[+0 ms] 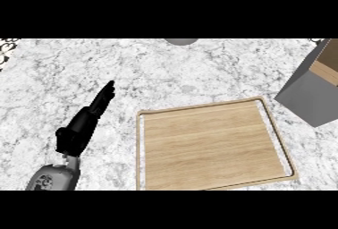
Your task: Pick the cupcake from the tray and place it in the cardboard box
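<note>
One left hand [89, 120], fingers straight and holding nothing, rests on the marble tabletop [79, 67] beside one wooden tray [211, 143]. One grey cardboard box [315, 91] stands at right. No cupcake shows; tray bare.

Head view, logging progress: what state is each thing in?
tray: flat on the counter, nothing on its wooden floor.
cardboard box: at the right edge, partly cut off, contents hidden.
left hand: open, fingers straight, beside the tray.
right hand: out of view.
</note>
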`<state>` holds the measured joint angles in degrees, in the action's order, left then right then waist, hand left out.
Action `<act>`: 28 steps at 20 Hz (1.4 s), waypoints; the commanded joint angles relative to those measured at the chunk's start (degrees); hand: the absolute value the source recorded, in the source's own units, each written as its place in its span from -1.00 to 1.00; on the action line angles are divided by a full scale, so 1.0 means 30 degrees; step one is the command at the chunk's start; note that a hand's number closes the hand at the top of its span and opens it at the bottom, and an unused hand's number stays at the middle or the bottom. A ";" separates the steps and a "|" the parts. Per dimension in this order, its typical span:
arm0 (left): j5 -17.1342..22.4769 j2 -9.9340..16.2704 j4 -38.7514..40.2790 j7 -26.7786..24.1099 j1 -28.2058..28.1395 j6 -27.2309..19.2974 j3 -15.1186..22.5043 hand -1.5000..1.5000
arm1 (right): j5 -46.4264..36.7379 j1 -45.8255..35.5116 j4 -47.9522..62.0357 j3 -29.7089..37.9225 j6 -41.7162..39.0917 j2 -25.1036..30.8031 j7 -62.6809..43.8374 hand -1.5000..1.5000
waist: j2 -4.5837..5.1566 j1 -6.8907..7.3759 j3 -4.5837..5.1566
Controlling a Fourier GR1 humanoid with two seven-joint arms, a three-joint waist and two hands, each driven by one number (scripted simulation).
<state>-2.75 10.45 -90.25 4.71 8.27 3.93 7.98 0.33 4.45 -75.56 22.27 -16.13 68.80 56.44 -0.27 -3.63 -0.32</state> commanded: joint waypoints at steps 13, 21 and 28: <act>-0.0630 -0.0939 0.0627 -0.0163 0.1062 0.0552 0.1476 0.00 | 0.3378 -0.2175 0.5569 -0.0752 -0.4758 0.3494 0.2798 1.00 | 0.0364 0.2158 0.0052; -0.0666 -0.1217 0.1748 -0.0852 0.1587 0.0890 0.1429 0.00 | 0.1735 -0.6260 0.7303 -0.3856 -0.2131 0.2334 0.1505 1.00 | 0.0474 0.2583 0.0063; -0.0731 -0.1085 0.0426 0.0786 0.2254 0.0717 0.1042 0.00 | -0.1499 -0.9349 0.7871 -0.6821 0.0084 -0.0009 0.1414 1.00 | 0.0349 0.2370 0.0071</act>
<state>-4.31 7.39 -88.32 6.00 13.93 6.28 11.02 0.36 -18.91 -53.35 6.36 -15.58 73.14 55.39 0.84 3.67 -0.11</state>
